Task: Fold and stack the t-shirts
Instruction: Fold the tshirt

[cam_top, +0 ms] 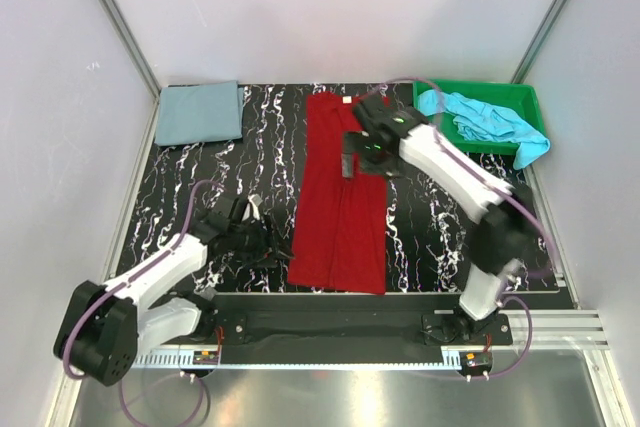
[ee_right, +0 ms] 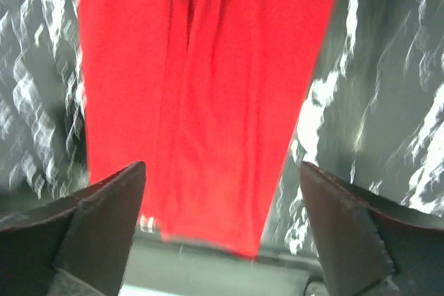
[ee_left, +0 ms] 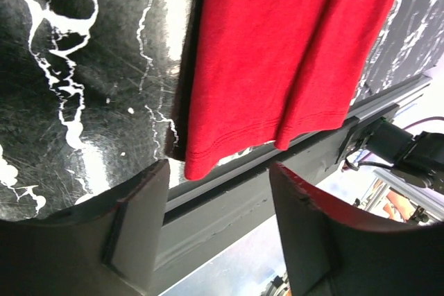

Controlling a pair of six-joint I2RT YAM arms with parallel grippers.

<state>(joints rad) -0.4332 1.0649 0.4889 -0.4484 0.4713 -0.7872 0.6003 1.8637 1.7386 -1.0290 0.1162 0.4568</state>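
The deep red t-shirt (cam_top: pixel 340 197) lies as a long strip down the middle of the counter (cam_top: pixel 200 187); the left hand (cam_top: pixel 270 242) — spread, holding nothing — sits by its near left corner; the right hand (cam_top: pixel 368 152) hovers spread wide over its far half; the grey-blue t-shirt (cam_top: pixel 200 112) lies folded far left; the turquoise t-shirt (cam_top: pixel 490 119) lies crumpled in the green tray (cam_top: pixel 480 87).

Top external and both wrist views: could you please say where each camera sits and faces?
Top external: fixed above and behind the robot, looking down on the table; both arms, left tool and right tool show.
Left wrist: low beside the red t-shirt, facing its near hem corner; own fingers show.
Right wrist: above that shirt, looking along it; own fingers show.
Shared: all see that shirt.
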